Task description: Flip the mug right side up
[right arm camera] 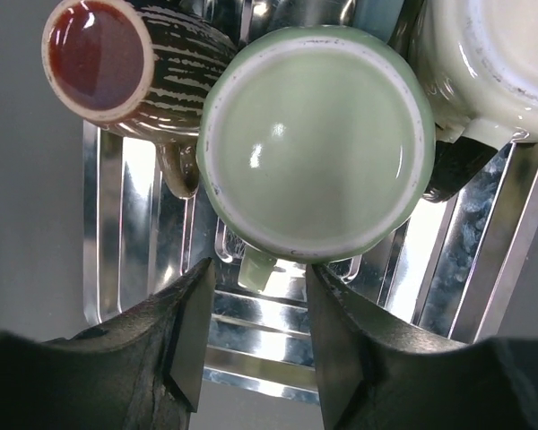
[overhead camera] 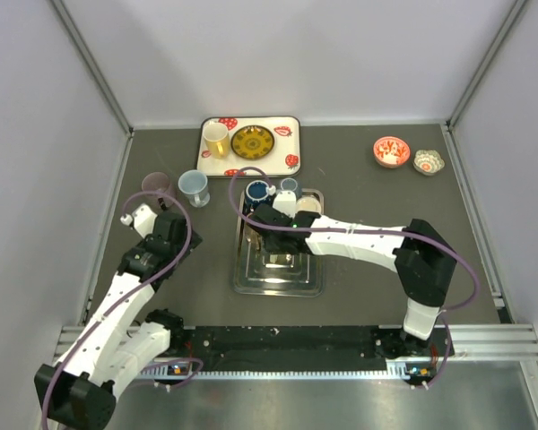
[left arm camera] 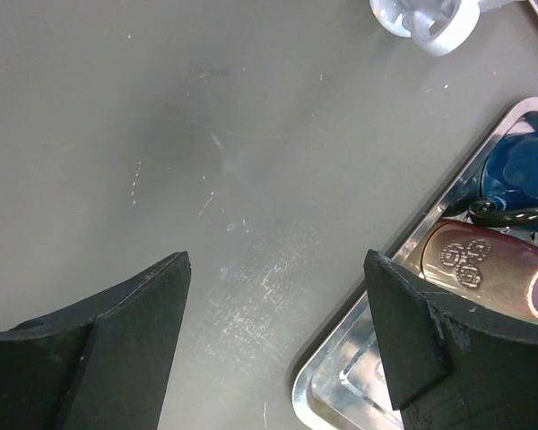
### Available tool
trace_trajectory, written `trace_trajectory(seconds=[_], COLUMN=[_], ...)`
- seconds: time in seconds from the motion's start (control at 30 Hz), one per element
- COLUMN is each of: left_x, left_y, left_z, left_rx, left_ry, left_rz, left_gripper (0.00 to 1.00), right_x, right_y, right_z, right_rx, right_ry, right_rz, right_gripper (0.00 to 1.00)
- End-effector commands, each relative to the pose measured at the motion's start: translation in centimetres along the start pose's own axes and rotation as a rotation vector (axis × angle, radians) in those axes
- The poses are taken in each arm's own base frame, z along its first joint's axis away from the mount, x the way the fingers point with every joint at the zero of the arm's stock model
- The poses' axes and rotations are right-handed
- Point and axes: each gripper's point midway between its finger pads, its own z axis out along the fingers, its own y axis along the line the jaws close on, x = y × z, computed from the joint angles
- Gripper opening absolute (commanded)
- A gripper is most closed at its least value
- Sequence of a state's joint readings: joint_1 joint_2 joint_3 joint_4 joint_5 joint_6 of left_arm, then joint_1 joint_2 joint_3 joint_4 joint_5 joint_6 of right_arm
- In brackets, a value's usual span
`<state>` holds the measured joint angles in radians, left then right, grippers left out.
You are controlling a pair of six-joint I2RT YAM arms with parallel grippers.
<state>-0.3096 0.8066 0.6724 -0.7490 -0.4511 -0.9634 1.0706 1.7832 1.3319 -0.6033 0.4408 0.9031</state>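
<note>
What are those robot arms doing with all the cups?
The right gripper is reaching over the metal tray. Its open fingers sit on either side of the handle of the pale green mug, which is bottom up. It has not squeezed it yet. A brown striped mug and a cream mug are right next to it. The left gripper hangs open over the table, holding nothing.

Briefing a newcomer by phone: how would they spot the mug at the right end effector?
Find the steel tray mid-table, mugs crowding its far end. The pale green mug at the right end effector sits between a brown striped mug and a cream mug; only its handle points between the fingers.
</note>
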Motion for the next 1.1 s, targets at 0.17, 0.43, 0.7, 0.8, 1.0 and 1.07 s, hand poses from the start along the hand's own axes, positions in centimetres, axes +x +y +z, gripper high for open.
trace_trajectory(seconds=[0.17, 0.43, 0.7, 0.8, 1.0, 1.07], left_x=[-0.6, -0.3, -0.1, 0.2, 0.3, 0.5], left_y=[0.3, 0.2, -0.2, -0.4, -0.6, -0.8], left_z=[-0.4, -0.3, -0.5, -0.4, -0.4, -0.5], left_rx=[0.013, 0.016, 0.05, 0.058, 0.076, 0.089], left_ry=[-0.043, -0.029, -0.016, -0.008, 0.005, 0.014], left_rz=[-0.03, -0.026, -0.022, -0.017, 0.018, 0.028], left_gripper=[0.79, 0.75, 0.7, 0.68, 0.62, 0.59], right_x=[-1.1, -0.7, 0.4, 0.6, 1.7, 2.0], right_y=[0.2, -0.6, -2.0, -2.3, -3.6, -4.1], right_z=[0.6, 1.1, 0.6, 0.7, 0.8, 0.5], right_rx=[0.008, 0.028, 0.042, 0.05, 0.076, 0.078], right_ry=[-0.005, 0.011, 0.029, 0.035, 0.067, 0.073], right_rz=[0.047, 0.053, 0.037, 0.02, -0.043, -0.066], right_gripper=[0.38, 0.26, 0.15, 0.13, 0.0, 0.0])
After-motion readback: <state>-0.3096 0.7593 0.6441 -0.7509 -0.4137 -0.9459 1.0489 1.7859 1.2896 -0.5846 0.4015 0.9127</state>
